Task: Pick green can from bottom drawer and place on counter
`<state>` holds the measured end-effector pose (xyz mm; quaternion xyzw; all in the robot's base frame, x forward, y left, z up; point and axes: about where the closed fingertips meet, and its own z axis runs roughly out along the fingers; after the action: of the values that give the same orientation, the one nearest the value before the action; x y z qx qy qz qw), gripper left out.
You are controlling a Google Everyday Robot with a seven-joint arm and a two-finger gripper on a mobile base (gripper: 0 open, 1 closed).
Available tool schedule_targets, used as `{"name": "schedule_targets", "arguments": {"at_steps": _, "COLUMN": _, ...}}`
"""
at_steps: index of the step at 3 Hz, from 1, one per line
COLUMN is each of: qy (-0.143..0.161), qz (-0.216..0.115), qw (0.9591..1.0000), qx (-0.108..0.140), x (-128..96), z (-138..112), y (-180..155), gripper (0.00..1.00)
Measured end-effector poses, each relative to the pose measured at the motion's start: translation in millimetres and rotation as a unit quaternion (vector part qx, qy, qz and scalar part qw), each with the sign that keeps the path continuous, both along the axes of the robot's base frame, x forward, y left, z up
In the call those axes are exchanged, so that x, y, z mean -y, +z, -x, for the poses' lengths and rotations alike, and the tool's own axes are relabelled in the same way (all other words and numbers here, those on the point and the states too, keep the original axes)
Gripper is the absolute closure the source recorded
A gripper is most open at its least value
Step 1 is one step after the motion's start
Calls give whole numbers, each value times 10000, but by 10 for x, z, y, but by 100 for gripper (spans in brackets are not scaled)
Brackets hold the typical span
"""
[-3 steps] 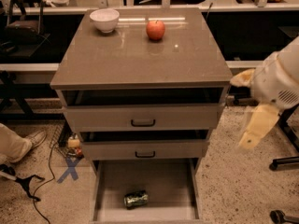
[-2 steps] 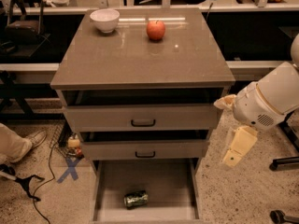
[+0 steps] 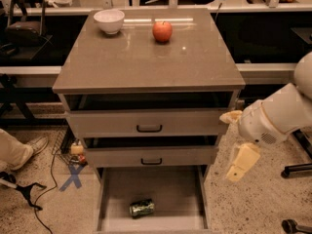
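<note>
The small green drink can (image 3: 142, 207) lay on its side, long axis left-right, in the open grey bottom drawer (image 3: 163, 189), down-left of the cream two-finger gripper (image 3: 229, 146), spread empty at frame right.

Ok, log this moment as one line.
pincer: open, right of cabinet | green can: lying in bottom drawer | counter: apple, bowl

The table (image 3: 146, 67) has a flat, shiny grey-brown top. 2 things sit on it, both at the far end. A white bowl (image 3: 108, 21) is near the far L corner. A red apple (image 3: 162, 31) is just R of it, not touching. The gripper (image 3: 226, 146) hangs off the table's R side, lower than the top, fingers spread apart.
</note>
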<state>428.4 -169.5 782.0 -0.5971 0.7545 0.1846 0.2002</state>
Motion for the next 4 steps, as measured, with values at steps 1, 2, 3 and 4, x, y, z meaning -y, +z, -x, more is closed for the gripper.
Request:
{"name": "schedule_targets", "arguments": {"at_steps": 1, "qy": 62, "qz": -324, "qw": 9995, "qx": 32, "x": -152, "z": 3, "y": -688, "gripper": 0}}
{"name": "schedule_targets", "arguments": {"at_steps": 2, "qy": 182, "qz": -615, "qw": 9979, "qx": 46, "x": -438, "z": -4, "y": -1377, "gripper": 0}}
{"name": "schedule_targets", "arguments": {"at_steps": 3, "qy": 178, "qz": -862, "qw": 9959, "qx": -223, "x": -827, "z": -13, "y": -2201, "gripper": 0}}
{"name": "schedule_targets", "arguments": {"at_steps": 4, "qy": 178, "qz": -862, "qw": 9959, "qx": -223, "x": -827, "z": -13, "y": -2202, "gripper": 0}}
